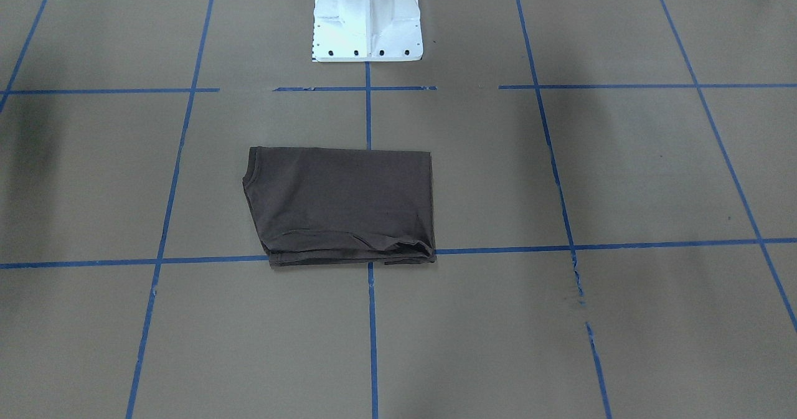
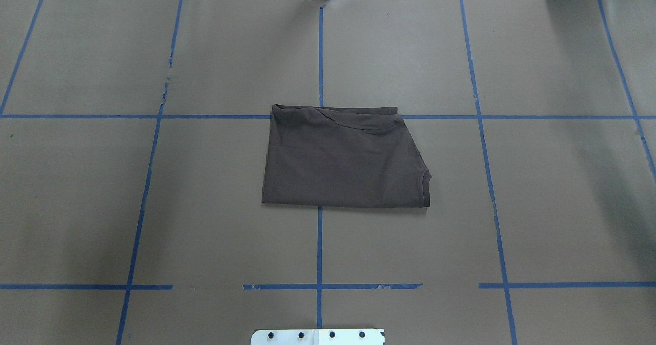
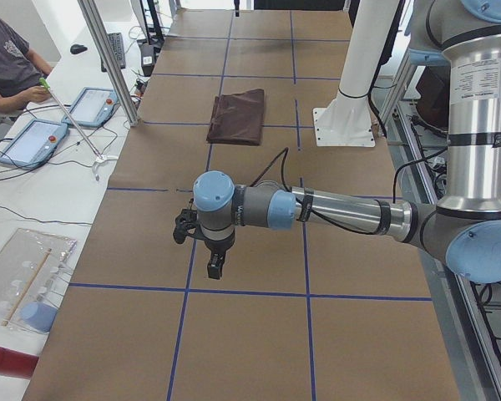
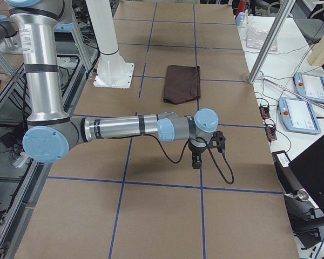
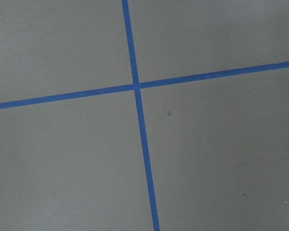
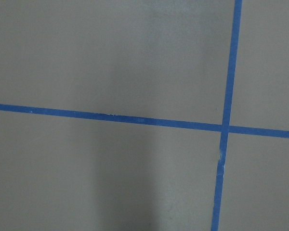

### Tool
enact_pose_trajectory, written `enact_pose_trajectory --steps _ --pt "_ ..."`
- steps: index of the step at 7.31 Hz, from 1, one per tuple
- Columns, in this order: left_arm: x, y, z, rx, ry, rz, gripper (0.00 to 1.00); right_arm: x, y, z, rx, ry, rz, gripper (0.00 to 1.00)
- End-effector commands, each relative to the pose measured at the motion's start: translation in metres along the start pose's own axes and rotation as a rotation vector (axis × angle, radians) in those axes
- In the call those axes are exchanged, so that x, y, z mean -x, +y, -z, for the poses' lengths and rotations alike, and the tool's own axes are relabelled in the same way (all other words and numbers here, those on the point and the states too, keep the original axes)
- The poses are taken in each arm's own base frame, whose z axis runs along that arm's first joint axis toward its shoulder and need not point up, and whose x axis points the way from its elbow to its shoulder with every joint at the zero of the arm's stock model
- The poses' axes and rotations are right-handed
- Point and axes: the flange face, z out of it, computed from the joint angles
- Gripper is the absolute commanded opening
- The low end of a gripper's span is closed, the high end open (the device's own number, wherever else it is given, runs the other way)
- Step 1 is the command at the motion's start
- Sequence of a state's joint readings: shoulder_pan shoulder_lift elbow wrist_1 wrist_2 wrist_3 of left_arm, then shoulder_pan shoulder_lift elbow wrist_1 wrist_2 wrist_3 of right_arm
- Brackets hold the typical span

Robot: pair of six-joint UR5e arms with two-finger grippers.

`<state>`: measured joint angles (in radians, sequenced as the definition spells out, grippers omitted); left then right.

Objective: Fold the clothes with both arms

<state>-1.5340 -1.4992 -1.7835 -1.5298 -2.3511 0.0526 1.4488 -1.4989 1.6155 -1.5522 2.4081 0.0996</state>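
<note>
On table (image 2: 77, 206) centre: folded T-shirt (image 2: 343, 160) | well apart from left jaws, right jaws | opening: cannot tell

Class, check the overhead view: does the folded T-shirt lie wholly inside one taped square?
No, the T-shirt straddles the central blue tape line, which vanishes under it.

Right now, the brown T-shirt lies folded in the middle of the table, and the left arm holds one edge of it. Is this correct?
Not quite. The T-shirt is folded and centred, but the left arm does not hold it: the exterior left view shows that arm over bare table, well apart from it.
</note>
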Motion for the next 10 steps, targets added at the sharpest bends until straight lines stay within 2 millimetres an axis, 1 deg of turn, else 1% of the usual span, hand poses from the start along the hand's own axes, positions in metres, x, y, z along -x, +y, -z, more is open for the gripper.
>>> enact_pose_trajectory --steps 1,3,6,9,10 --pt "-0.002 -0.001 0.002 -0.004 -0.003 -0.004 1.00 0.001 0.000 0.002 -0.005 0.009 0.005 1.00" --pt "-0.003 -0.002 0.003 -0.008 -0.005 -0.012 1.00 0.000 0.002 0.001 -0.005 0.010 0.007 1.00" --pt "0.002 -0.003 -0.001 -0.014 -0.011 -0.020 1.00 0.001 0.001 0.004 -0.011 0.018 0.009 1.00" --pt "-0.002 -0.003 0.002 -0.020 -0.001 -0.024 1.00 0.002 0.000 0.006 -0.015 0.016 0.008 1.00" --pt "-0.009 -0.004 0.009 -0.029 0.000 -0.033 1.00 0.002 0.000 0.006 -0.015 0.016 0.008 1.00"
